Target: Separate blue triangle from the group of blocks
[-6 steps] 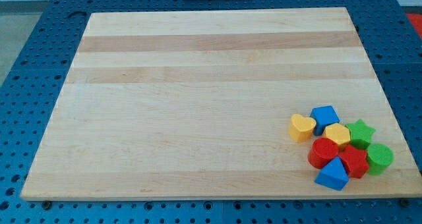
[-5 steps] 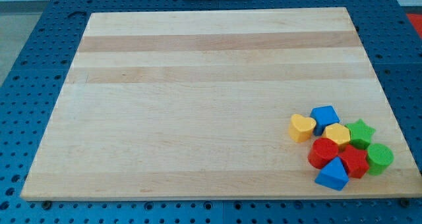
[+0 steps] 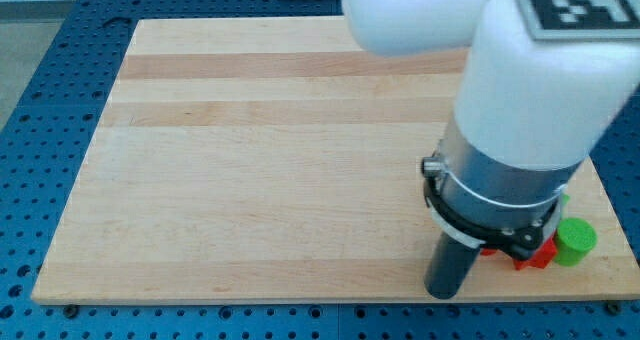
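The white and grey arm (image 3: 520, 110) fills the view's right side and covers most of the block group at the board's lower right. My tip (image 3: 441, 293) is the lower end of the dark rod, close to the board's bottom edge, just left of where the group lies. The blue triangle does not show; I cannot tell where it is. Of the group I see a green cylinder (image 3: 576, 240), a red block (image 3: 536, 256) to its left, and a sliver of a green block (image 3: 564, 196) above them. The other blocks are hidden behind the arm.
The wooden board (image 3: 260, 180) lies on a blue perforated table (image 3: 40, 100). The visible blocks sit near the board's right and bottom edges.
The arm has come into view from the top and now covers most of the block group. Earlier the whole group, with the blue triangle at its bottom, was in plain sight.
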You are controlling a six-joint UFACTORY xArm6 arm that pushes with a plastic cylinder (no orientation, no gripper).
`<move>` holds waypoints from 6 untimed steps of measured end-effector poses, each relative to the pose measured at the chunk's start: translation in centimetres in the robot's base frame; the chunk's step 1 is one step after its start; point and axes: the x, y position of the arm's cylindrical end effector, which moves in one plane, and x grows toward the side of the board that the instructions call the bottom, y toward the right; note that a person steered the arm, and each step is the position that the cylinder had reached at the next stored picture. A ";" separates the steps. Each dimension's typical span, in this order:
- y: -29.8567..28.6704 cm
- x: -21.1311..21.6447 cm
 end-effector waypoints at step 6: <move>22.6 -2.1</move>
